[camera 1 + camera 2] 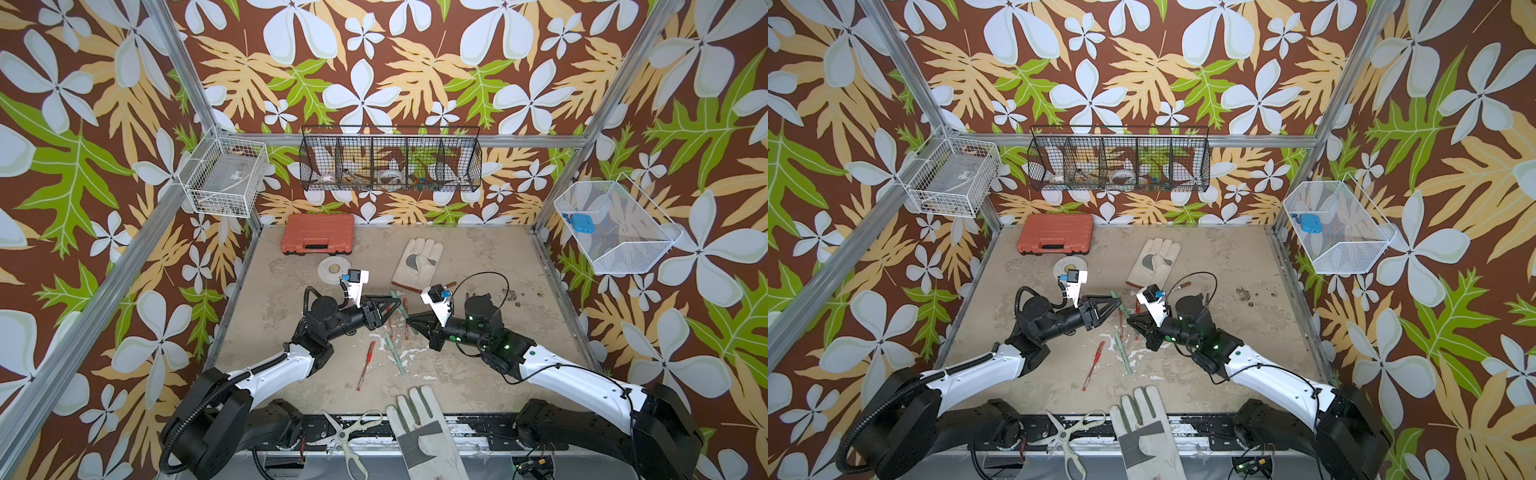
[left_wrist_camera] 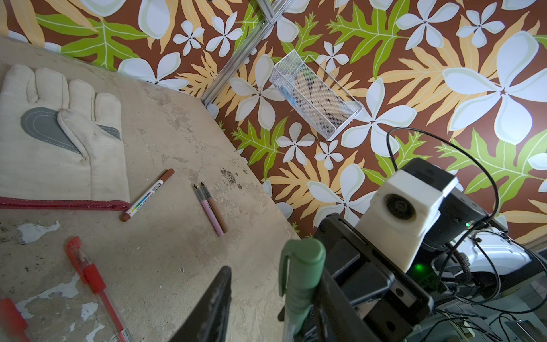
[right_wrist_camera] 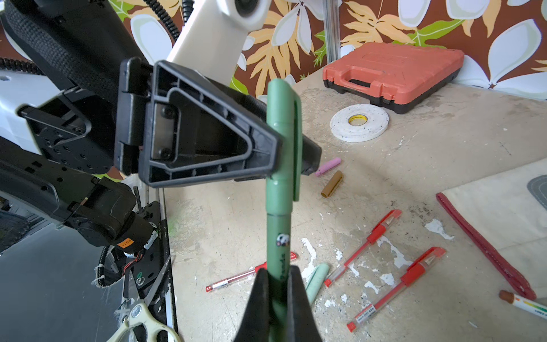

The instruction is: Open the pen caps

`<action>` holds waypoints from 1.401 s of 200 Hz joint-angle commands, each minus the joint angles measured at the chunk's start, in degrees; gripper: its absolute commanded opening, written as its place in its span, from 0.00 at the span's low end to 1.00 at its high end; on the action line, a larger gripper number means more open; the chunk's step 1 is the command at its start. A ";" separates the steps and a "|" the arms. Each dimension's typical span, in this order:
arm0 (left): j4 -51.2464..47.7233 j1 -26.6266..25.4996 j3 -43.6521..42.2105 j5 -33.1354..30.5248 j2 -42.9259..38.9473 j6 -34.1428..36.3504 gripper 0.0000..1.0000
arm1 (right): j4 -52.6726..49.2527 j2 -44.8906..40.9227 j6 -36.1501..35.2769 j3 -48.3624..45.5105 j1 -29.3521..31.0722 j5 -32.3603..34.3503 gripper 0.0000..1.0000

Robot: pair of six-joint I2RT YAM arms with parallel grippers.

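Green pen [image 3: 278, 234]: barrel clamped in the right gripper [image 3: 278, 284], lifted off the table [image 3: 414, 148].
Green cap [image 3: 282, 127]: on its pen. The left gripper [image 2: 273, 275] brackets it, one finger touching and the other apart — not gripped yet.
Done: pink pen [image 2: 208, 213] and brown pen [image 2: 218, 211] lie bare-tipped, with pink cap [image 3: 328, 164] and brown cap [image 3: 333, 183] loose nearby.
Left: green, three red pens [image 3: 376, 234] and the marker [image 2: 148, 195] — well under half done, I judge.

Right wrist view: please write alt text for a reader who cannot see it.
The right hand grips a green pen by its barrel, while the left hand stands open around the cap. Behind lie red pens, loose caps, a tape roll and an orange case.
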 commanded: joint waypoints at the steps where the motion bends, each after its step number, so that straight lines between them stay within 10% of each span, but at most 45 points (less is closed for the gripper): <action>1: 2.65 -0.07 0.19 0.44 0.01 0.01 0.45 | 0.25 0.81 -1.08 0.93 0.63 -0.28 0.06; 165: 3.64 -0.07 -0.33 1.02 -0.43 0.49 0.02 | -1.91 2.12 -1.81 2.20 1.91 2.35 0.18; 204: 6.42 -0.07 -0.24 4.86 0.16 1.85 0.00 | -2.54 2.34 -1.90 3.01 1.47 -3.49 0.50; 280: 11.19 -0.59 -0.42 9.54 2.42 2.30 0.00 | 1.21 4.14 1.72 2.36 -3.45 -19.68 0.44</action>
